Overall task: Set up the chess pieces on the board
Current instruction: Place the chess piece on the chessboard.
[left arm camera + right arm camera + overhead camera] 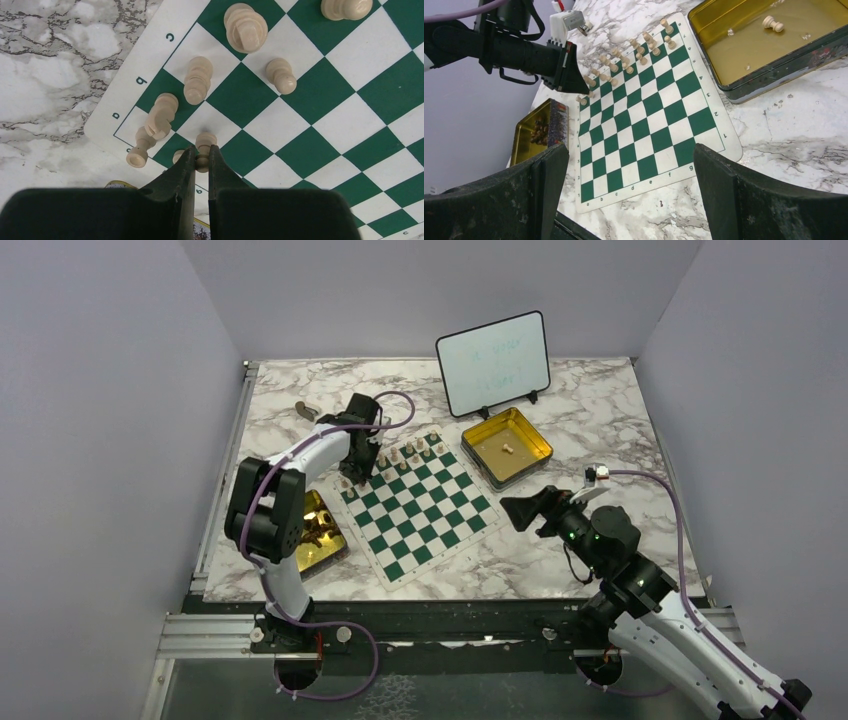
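The green and white board (pixel 430 522) lies mid-table, with several pale chess pieces (pixel 408 452) lined along its far edge. My left gripper (pixel 358 470) is over the board's far left corner, shut on a pale pawn (pixel 204 150) pinched by its neck between the fingertips (pixel 187 160). Other pale pieces (pixel 197 80) stand close ahead of it. One piece (pixel 138 151) stands upright at the board's corner, top towards the camera. My right gripper (pixel 522 510) hovers wide open and holds nothing, off the board's right side; in its own view it (pixel 631 150) looks across the board (pixel 644 120).
A gold tin (pixel 478 440) at the back right holds one pale piece (pixel 508 449). Another gold tin (pixel 330 550) left of the board holds dark pieces (pixel 540 131). A small whiteboard (pixel 493 362) stands at the back. Grey walls close in the marble table (pixel 600 410).
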{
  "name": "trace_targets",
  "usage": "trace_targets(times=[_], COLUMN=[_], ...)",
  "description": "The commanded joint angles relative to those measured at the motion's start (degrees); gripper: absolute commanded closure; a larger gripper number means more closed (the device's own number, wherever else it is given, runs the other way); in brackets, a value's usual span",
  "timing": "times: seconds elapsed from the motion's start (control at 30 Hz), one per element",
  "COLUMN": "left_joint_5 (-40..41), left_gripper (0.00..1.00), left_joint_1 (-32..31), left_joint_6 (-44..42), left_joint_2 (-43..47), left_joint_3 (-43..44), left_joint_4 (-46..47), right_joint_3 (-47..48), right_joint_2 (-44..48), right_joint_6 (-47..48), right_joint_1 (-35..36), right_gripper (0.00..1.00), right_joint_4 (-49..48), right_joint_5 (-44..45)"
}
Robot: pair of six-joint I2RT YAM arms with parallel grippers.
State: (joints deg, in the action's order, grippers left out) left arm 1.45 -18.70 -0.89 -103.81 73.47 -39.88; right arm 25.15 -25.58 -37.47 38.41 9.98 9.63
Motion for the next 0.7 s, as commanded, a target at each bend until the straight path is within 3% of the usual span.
trace_targets(times=[0.0,0.67], left_joint_5=[-1.37,-3.85], left_gripper=[1.00,0.93], left_joint_1=[0.33,0.28], left_joint_6=[0.45,0.65], left_joint_2=[-1.69,-2.54], left_joint_3=[-0.17,0.44], left_joint_4=[0.41,0.37], right_joint_3=[1.00,0.39], right_joint_2=[0.70,0.40], right_joint_6=[0.12,-0.44], right_joint_1=[-0.08,-0.09], right_gripper=[0.00,0.00], right_joint_4=[0.02,-0.04], right_joint_5=[1.57,1.49])
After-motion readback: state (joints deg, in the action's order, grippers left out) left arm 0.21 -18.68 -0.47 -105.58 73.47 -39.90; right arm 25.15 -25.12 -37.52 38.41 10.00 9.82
